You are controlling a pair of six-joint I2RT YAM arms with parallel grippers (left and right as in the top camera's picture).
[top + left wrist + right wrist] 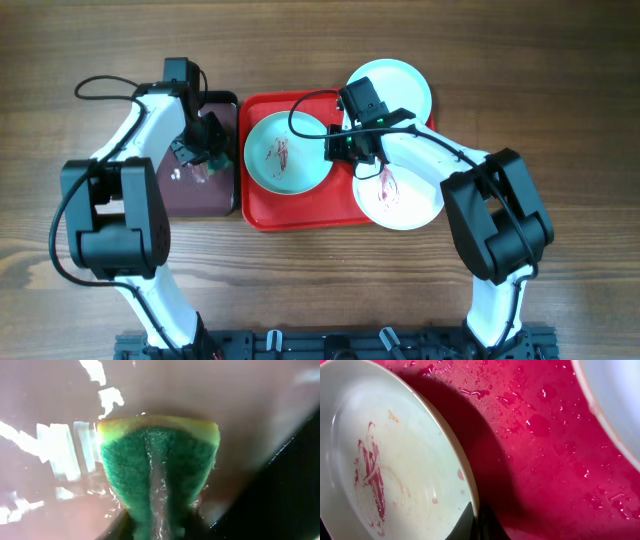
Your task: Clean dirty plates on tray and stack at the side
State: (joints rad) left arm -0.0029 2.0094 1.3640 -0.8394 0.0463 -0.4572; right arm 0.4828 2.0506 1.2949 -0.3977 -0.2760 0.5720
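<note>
One wood-grain table, wet red tray

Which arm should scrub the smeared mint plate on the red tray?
Left. The left pincer squeezes the sponge in the dark tray, while the right pincer pinches the mint plate by its rim.

3 plates crowd tray, right arm across

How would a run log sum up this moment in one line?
left gripper: shut on sponge, over dark tray | right gripper: shut on mint plate rim, in red tray | plate: sauce-smeared
</note>
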